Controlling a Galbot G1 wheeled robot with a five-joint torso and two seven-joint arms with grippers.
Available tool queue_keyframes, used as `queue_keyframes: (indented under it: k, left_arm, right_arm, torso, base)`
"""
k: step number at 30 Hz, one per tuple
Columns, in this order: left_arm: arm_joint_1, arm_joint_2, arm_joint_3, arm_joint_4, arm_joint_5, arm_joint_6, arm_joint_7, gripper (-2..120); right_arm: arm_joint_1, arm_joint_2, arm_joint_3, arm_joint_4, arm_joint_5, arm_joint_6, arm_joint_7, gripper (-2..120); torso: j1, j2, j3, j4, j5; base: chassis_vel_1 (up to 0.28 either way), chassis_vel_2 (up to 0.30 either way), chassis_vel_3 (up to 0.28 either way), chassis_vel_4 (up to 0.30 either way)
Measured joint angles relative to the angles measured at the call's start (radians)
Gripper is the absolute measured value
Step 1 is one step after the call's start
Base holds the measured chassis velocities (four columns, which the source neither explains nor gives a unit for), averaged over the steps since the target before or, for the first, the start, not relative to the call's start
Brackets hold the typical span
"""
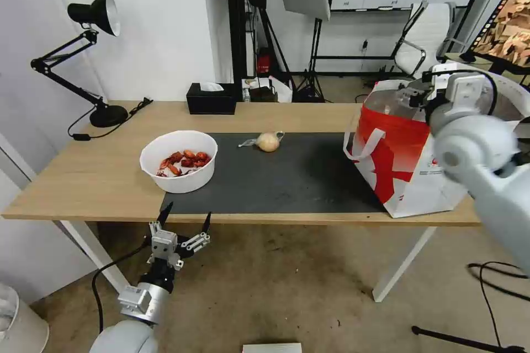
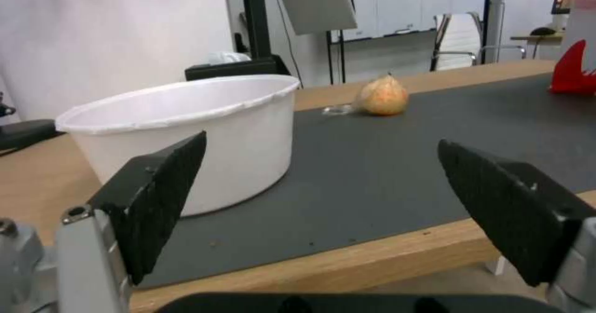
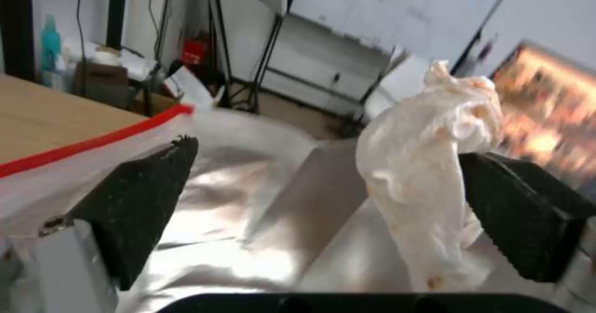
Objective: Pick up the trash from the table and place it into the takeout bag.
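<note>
One bowl [image 1: 178,160] of red shells sits near the bench [image 1: 99,176] front edge. One knotted bag [image 1: 267,142] lies mid-mat. Over the takeout bag [image 1: 403,165] at the right end, the right gripper [image 3: 329,210] is spread, one tissue [image 3: 428,173] against one finger. The left gripper [image 1: 185,220] hangs spread in front of the front edge.

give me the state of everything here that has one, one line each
takeout bag: upright on the table's right end, mouth open
crumpled tissue: against one finger of the open right claw, over the bag's foil lining
white bowl: upright, holding red shells
knotted clear bag: tied shut, lying on the dark mat
left claw: open, in front of the table edge
tissue box: tissue sticking out
</note>
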Motion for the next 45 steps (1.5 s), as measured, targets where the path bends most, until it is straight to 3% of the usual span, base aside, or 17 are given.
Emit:
queue_keyframes:
  k: [6, 7, 8, 10, 14, 17, 19, 22, 23, 25, 27, 28, 30, 31, 36, 38, 45]
  left_arm:
    - [-0.002, -0.002, 0.003, 0.000, -0.001, 0.000, -0.001, 100]
    - [-0.002, -0.003, 0.005, -0.001, -0.001, 0.000, -0.001, 100]
    - [-0.002, -0.004, 0.007, -0.001, -0.001, 0.000, -0.001, 100]
    - [-0.003, -0.005, 0.010, -0.001, -0.001, 0.000, -0.001, 100]
    - [-0.004, -0.006, 0.012, 0.000, -0.001, -0.001, -0.002, 100]
    - [-0.004, -0.008, 0.014, 0.000, -0.001, -0.001, -0.002, 100]
    - [-0.004, -0.011, 0.015, -0.001, -0.001, -0.001, -0.002, 100]
    - [0.000, -0.013, 0.014, -0.005, 0.000, -0.002, -0.002, 100]
    - [0.000, -0.013, 0.014, -0.005, 0.000, -0.002, -0.002, 100]
    - [0.002, -0.011, 0.010, -0.010, 0.000, -0.003, -0.002, 100]
    - [0.002, -0.009, 0.006, -0.014, 0.000, -0.003, -0.002, 100]
    - [0.002, -0.009, 0.006, -0.014, 0.000, -0.003, -0.002, 100]
    - [0.002, -0.011, 0.004, -0.015, 0.000, -0.004, -0.003, 100]
    - [0.002, -0.013, 0.003, -0.016, 0.000, -0.005, -0.003, 100]
    - [0.002, -0.019, -0.003, -0.016, 0.000, -0.018, -0.003, 100]
    - [0.004, -0.025, -0.013, -0.019, -0.001, -0.022, -0.005, 100]
    - [0.026, -0.048, -0.039, -0.031, 0.002, -0.040, -0.006, 100]
  right_arm:
    - [0.058, -0.091, -0.026, -0.034, -0.117, -0.006, -0.219, 100]
    - [0.058, -0.122, -0.030, -0.045, -0.182, -0.006, -0.322, 100]
    - [0.048, -0.154, -0.027, -0.061, -0.340, -0.005, -0.506, 100]
    - [0.041, -0.183, -0.015, -0.083, -0.584, -0.002, -0.741, 100]
    - [0.049, -0.203, -0.012, -0.083, -0.673, 0.002, -0.855, 100]
    - [0.057, -0.209, -0.012, -0.082, -0.683, 0.003, -0.877, 100]
    - [0.058, -0.209, -0.012, -0.081, -0.671, 0.004, -0.864, 100]
    - [0.048, -0.201, -0.012, -0.068, -0.512, 0.005, -0.713, 100]
    - [0.048, -0.201, -0.012, -0.068, -0.512, 0.005, -0.713, 100]
    - [0.043, -0.163, -0.015, -0.034, -0.224, 0.031, -0.428, 100]
    - [0.031, -0.111, -0.021, 0.004, 0.040, 0.166, -0.173, 100]
    - [0.031, -0.111, -0.021, 0.004, 0.040, 0.166, -0.173, 100]
    - [-0.027, -0.075, -0.010, 0.055, 0.204, 0.354, -0.042, 100]
    - [-0.082, -0.064, 0.006, 0.091, 0.231, 0.438, -0.026, 100]
    - [-0.259, -0.034, 0.031, 0.192, 0.220, 0.566, -0.022, 100]
    - [-0.402, 0.006, 0.051, 0.245, 0.148, 0.656, -0.044, 100]
    - [-0.694, 0.098, 0.091, 0.288, -0.036, 0.772, -0.092, 100]
  torso:
    - [0.000, 0.000, 0.000, 0.0004, 0.0000]
    - [0.000, 0.000, 0.000, 0.0005, -0.0001]
    - [0.000, 0.000, 0.000, 0.0002, -0.0001]
    - [0.000, 0.000, 0.000, 0.0000, 0.0004]
    - [0.000, 0.000, 0.000, 0.0000, 0.0001]
    - [0.000, 0.000, 0.000, 0.0002, -0.0002]
    - [0.000, 0.000, 0.000, 0.0002, -0.0002]
    - [0.000, 0.000, 0.000, 0.0000, -0.0001]
    - [0.000, 0.000, 0.000, 0.0000, -0.0001]
    - [0.000, 0.000, 0.000, -0.0001, -0.0003]
    - [0.000, 0.000, 0.000, 0.0009, -0.0002]
    - [0.000, 0.000, 0.000, 0.0009, -0.0002]
    - [0.000, 0.000, 0.000, 0.0012, -0.0005]
    - [0.000, 0.000, 0.000, 0.0007, -0.0005]
    - [0.000, 0.000, 0.000, 0.0000, -0.0001]
    - [0.000, 0.000, 0.000, 0.0002, -0.0002]
    - [0.000, 0.000, 0.000, 0.0003, -0.0001]
  base:
    - [0.000, 0.000, 0.000, 0.000]
    - [0.000, 0.000, 0.000, 0.000]
    - [0.000, 0.000, 0.000, 0.000]
    - [0.000, 0.000, 0.000, 0.000]
    - [0.000, 0.000, 0.000, 0.000]
    - [0.000, 0.000, 0.000, 0.000]
    - [0.000, 0.000, 0.000, 0.000]
    - [0.000, 0.000, 0.000, 0.000]
    - [0.000, 0.000, 0.000, 0.000]
    - [0.000, 0.000, 0.000, 0.000]
    - [0.000, 0.000, 0.000, 0.000]
    - [0.000, 0.000, 0.000, 0.000]
    - [0.000, 0.000, 0.000, 0.000]
    - [0.000, 0.000, 0.000, 0.000]
    - [0.000, 0.000, 0.000, 0.000]
    - [0.000, 0.000, 0.000, 0.000]
    - [0.000, 0.000, 0.000, 0.000]
